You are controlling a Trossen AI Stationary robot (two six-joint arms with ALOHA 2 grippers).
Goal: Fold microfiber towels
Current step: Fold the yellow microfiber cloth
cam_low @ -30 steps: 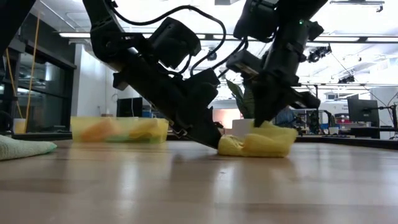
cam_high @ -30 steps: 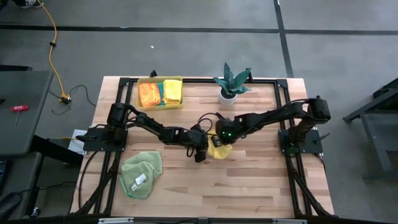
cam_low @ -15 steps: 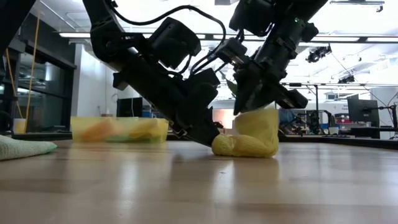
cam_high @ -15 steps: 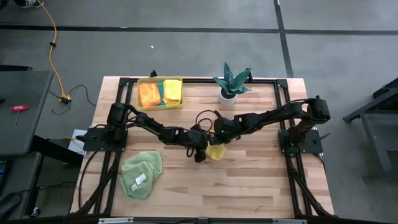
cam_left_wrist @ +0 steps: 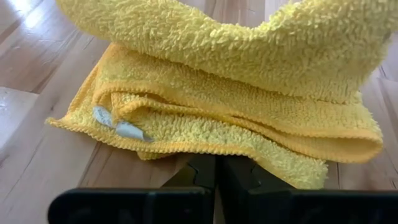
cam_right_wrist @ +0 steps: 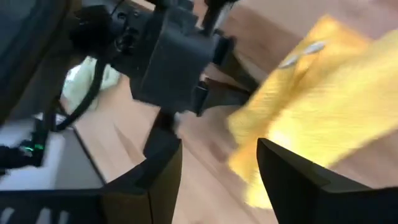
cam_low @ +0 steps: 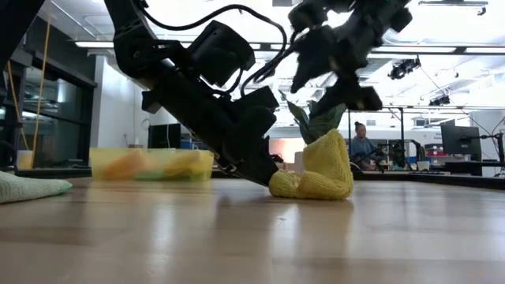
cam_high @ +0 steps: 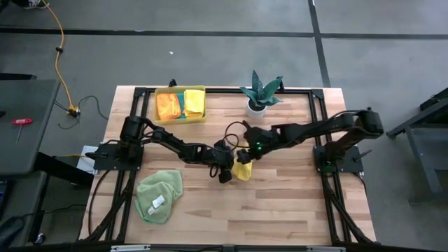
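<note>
A yellow microfiber towel [cam_high: 243, 171] lies bunched at the table's middle. Its lower folds rest on the wood, and one part [cam_low: 331, 158] stands upright. My left gripper [cam_high: 226, 174] is shut low at the towel's left side, slanting down to the table [cam_low: 272, 180]. My right gripper [cam_low: 331, 87] hangs open above the towel with nothing between its fingers [cam_right_wrist: 217, 180]. A light green towel [cam_high: 159, 194] lies flat near the front left. My left gripper meets the edge of the yellow towel's lowest fold [cam_left_wrist: 217, 154] with its shut fingertips, slanting down from the table's left. The towel rests on the table there. Whether a layer is caught between the fingers, I cannot tell.
A yellow bin [cam_high: 180, 115] with orange and yellow cloths stands at the far left. A potted plant [cam_high: 259, 94] stands at the far middle. Black frame rails run round the table. Bare wood lies in front of the yellow towel and to its right. A person [cam_low: 363, 146] is in the room behind.
My right gripper drew the yellow towel's right part up and over toward the left, then opened, let go and rose clear. That part now stands upright on the lower folds, which stayed on the table.
</note>
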